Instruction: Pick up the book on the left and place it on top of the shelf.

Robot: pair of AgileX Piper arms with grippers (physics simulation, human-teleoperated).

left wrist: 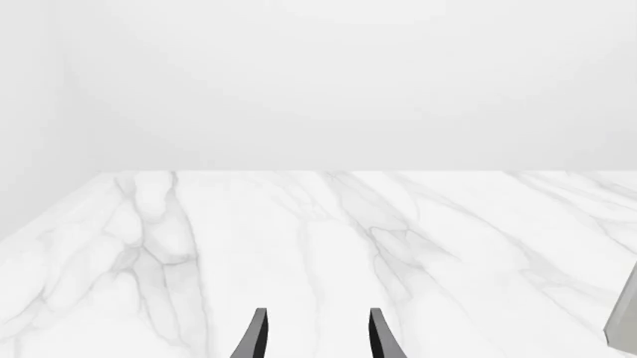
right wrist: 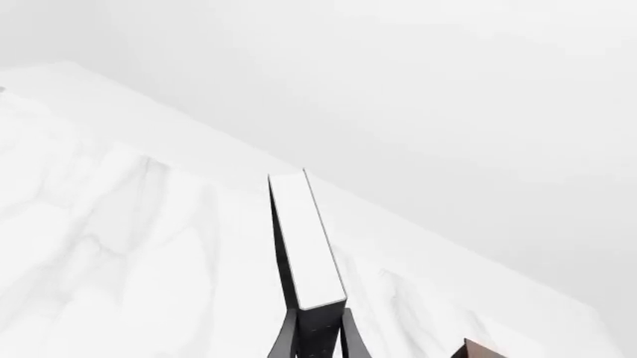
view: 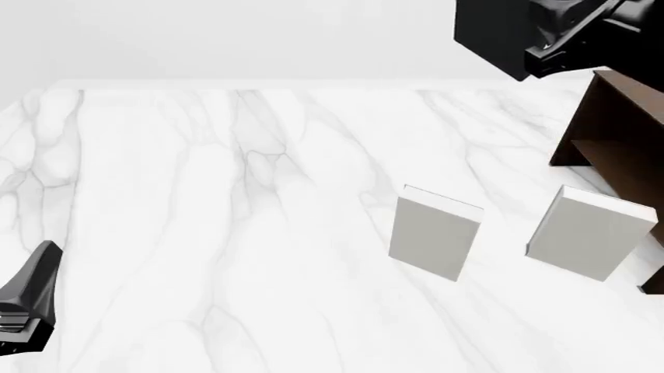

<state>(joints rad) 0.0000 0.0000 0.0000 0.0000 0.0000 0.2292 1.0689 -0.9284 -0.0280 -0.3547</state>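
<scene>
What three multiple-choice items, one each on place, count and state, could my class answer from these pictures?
1. Where is the dark book?
A. lying on the table
B. held in the right gripper
C. inside the shelf

2. How many light grey books stand on the table?
A. one
B. two
C. three

3. The left gripper is:
A. open, holding nothing
B. shut on a book
C. shut on the shelf

Answers:
1. B, its fingers clamp the book's lower end.
2. B, the left grey book and the right grey book.
3. A, only bare table shows between its fingers.
</scene>
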